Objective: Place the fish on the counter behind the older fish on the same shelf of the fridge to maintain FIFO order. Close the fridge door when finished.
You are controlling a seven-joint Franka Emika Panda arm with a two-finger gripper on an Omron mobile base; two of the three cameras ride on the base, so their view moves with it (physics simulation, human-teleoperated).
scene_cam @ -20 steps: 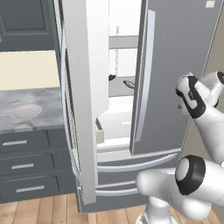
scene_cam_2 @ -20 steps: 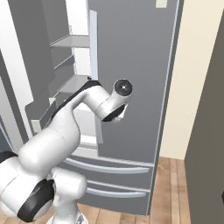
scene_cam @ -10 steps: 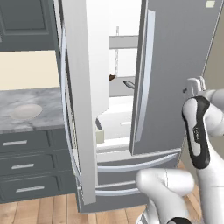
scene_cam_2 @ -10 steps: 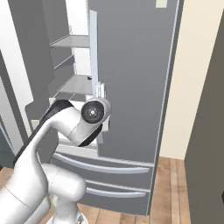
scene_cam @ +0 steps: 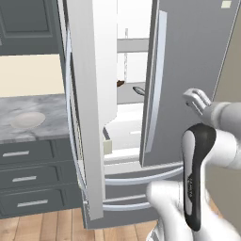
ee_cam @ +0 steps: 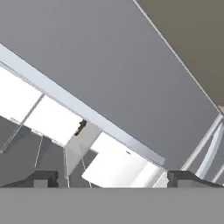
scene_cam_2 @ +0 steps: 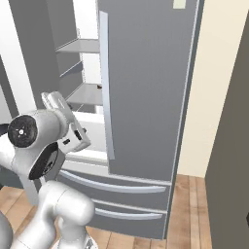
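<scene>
One small dark-brown fish [scene_cam: 120, 84] is lying on a middle shelf [scene_cam: 134, 94] inside the fridge [scene_cam: 188, 70], whose left door is standing open; the end effector [ee_cam: 111, 179] is hovering released, grasping nothing.

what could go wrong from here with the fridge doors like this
The tool is open and empty, pointed at the right fridge door, so a reach toward the shelf could hit that door's edge or handle.

The gap between the two doors looks narrow, so the arm may scrape the left door.

A small dark item, probably fish, lies on the shelf; a careless reach could knock it.
</scene>
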